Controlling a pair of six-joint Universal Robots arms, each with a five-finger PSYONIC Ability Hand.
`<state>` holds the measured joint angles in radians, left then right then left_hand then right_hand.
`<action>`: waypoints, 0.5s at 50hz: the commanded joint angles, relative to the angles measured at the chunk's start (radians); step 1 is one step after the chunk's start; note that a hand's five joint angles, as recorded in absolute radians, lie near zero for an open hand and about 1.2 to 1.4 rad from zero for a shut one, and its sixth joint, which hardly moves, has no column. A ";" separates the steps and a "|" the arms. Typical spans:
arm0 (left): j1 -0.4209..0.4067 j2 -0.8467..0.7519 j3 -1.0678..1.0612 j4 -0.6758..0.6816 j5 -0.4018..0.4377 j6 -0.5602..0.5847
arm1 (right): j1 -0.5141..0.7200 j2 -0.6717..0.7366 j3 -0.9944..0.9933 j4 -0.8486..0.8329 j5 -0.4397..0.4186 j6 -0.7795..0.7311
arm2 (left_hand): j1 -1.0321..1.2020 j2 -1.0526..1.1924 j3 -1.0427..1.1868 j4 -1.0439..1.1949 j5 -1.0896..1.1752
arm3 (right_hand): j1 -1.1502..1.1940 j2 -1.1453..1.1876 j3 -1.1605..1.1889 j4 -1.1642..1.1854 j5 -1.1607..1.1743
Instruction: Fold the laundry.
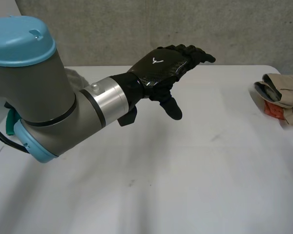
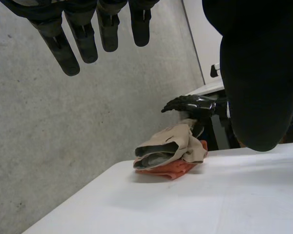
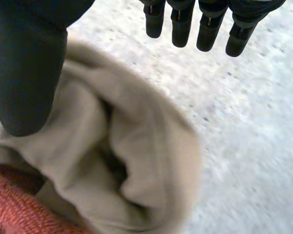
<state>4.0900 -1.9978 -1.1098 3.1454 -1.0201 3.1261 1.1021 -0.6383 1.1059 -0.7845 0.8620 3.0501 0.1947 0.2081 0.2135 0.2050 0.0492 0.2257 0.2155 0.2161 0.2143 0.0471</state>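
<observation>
A folded beige cloth lies on an orange cloth at the table's right edge. From the left wrist the same beige cloth and orange cloth form a small pile on the table's corner. My right hand hovers just over that pile. In its own view the right hand is open, fingers straight, thumb apart, with the beige cloth and orange cloth below the palm. My left hand hangs open over the table's far middle, holding nothing; its fingers are spread.
The white table stretches bare in front of me. A grey concrete wall runs behind it. A bit of pale grey cloth peeks out behind my left arm at the far left.
</observation>
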 commanded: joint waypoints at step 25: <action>0.254 0.156 -0.013 0.097 -0.275 0.071 | 0.264 -0.721 0.408 0.148 0.249 -0.416 | 0.063 0.049 0.044 0.053 0.034 | -0.051 -0.041 -0.042 -0.040 -0.047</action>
<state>4.1688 -1.8424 -1.1195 3.2343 -1.1759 3.1306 1.2478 -1.2345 1.3051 -0.5839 1.2463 2.5833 0.1948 0.2099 0.2152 0.2057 0.0493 0.2257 0.2143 0.2160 0.2143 0.0471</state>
